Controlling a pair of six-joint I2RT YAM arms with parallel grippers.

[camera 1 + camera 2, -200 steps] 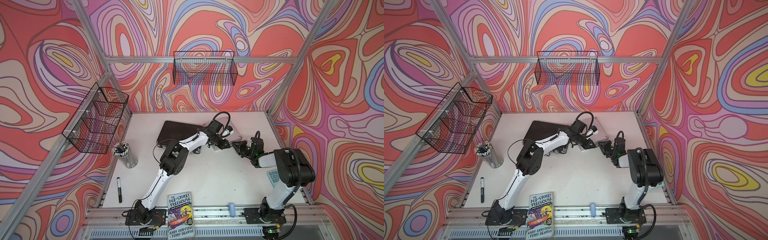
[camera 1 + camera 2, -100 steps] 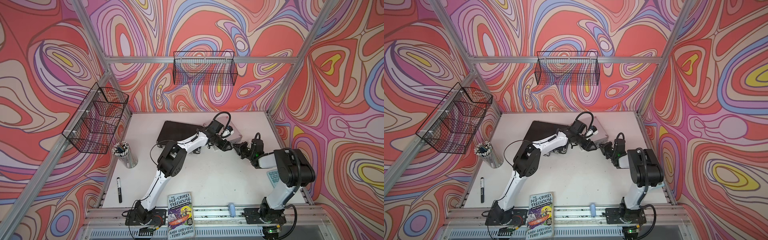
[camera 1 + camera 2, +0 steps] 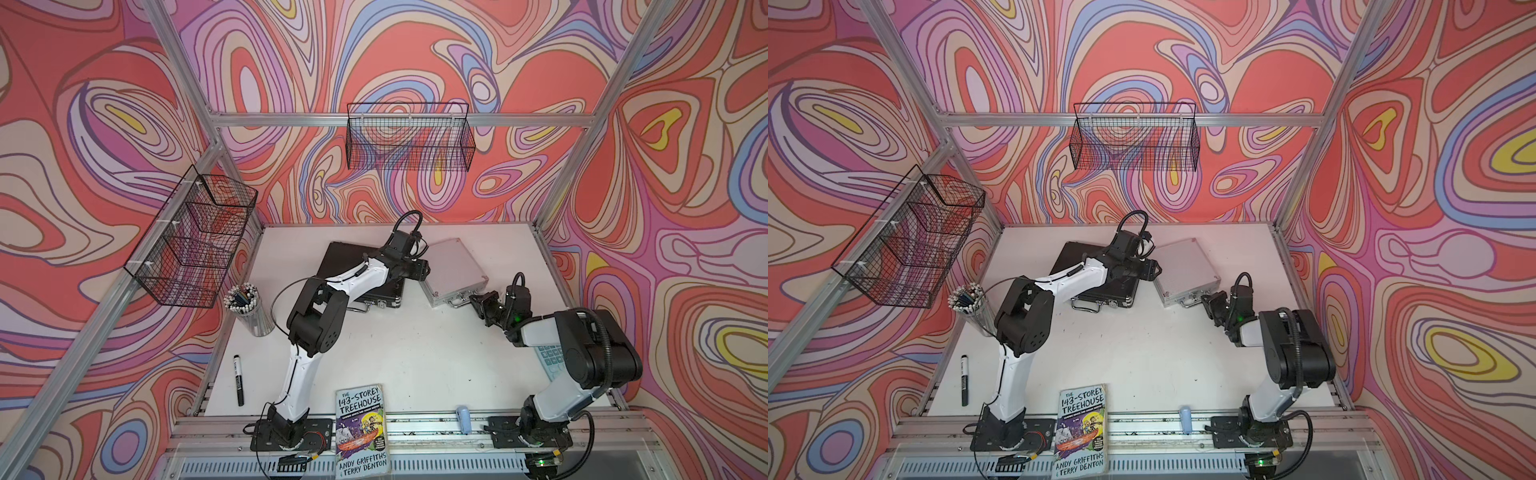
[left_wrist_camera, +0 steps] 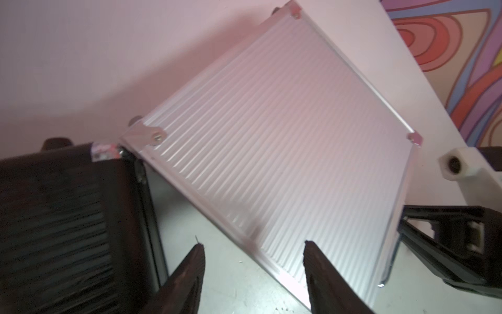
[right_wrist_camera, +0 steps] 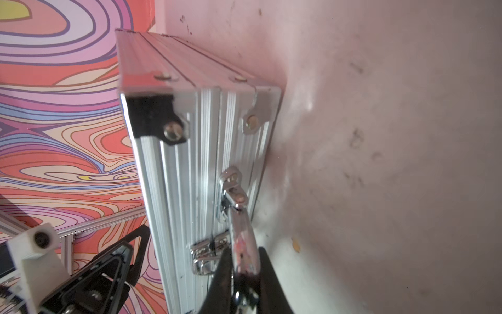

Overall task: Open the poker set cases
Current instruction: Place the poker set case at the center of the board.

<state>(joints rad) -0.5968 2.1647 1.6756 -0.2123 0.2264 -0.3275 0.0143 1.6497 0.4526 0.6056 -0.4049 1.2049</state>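
The ribbed silver poker set case [image 3: 455, 266] [image 3: 1185, 266] lies closed at the back middle of the table, its lid filling the left wrist view [image 4: 285, 130]. My right gripper [image 3: 474, 300] [image 3: 1205, 300] [image 5: 241, 254] is shut on its chrome handle [image 5: 240, 231], beside a shut latch [image 5: 203, 255]. My left gripper [image 3: 424, 270] [image 3: 1156, 270] [image 4: 254, 244] hangs open over the case's left edge, with nothing between its fingers. The wider black case [image 3: 345, 259] [image 3: 1077, 266] [image 4: 62, 231] lies closed just to the left, partly hidden under my left arm.
A cup of pencils [image 3: 248, 305] and a black marker [image 3: 239, 380] sit at the left. A paperback book [image 3: 361, 430] and a small blue cylinder [image 3: 463, 419] lie on the front rail. A teal calculator [image 3: 548, 361] lies under my right arm. Wire baskets [image 3: 409, 141] hang on the walls.
My left gripper has opened and drawn back a little toward the black case. My right gripper has closed tighter on the silver case's handle.
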